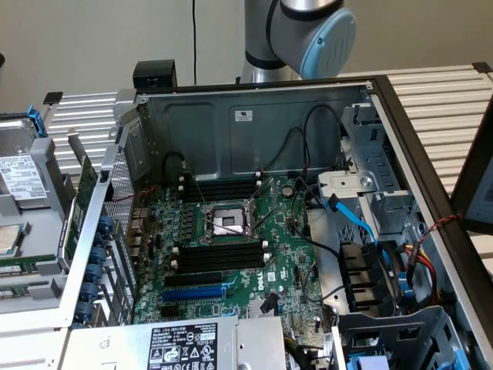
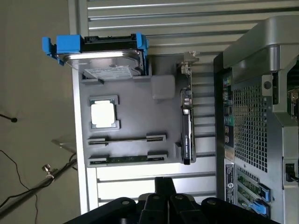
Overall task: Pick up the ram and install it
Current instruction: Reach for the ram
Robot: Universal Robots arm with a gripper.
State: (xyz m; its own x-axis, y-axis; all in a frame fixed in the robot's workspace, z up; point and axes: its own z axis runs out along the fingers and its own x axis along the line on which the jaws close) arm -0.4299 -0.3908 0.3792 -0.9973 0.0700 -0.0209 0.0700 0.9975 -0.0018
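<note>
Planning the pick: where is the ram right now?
The ram lies in the grey parts tray at the exterior view's left, near the processor, outside the computer case.

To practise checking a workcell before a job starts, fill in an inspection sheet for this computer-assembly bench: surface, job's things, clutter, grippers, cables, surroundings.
Surface: slatted metal table carrying an open computer case and a grey parts tray.
Job's things: the ram lies in its tray holder, untouched; the motherboard's black memory slots stand empty.
Clutter: hard drive, processor chip and expansion card share the tray.
Grippers: gripper is off the tray, apart from the ram.
Cables: black wires and a blue flat cable inside the case; thin wires beside the table.
Surroundings: beige wall; robot arm behind the case.
</note>
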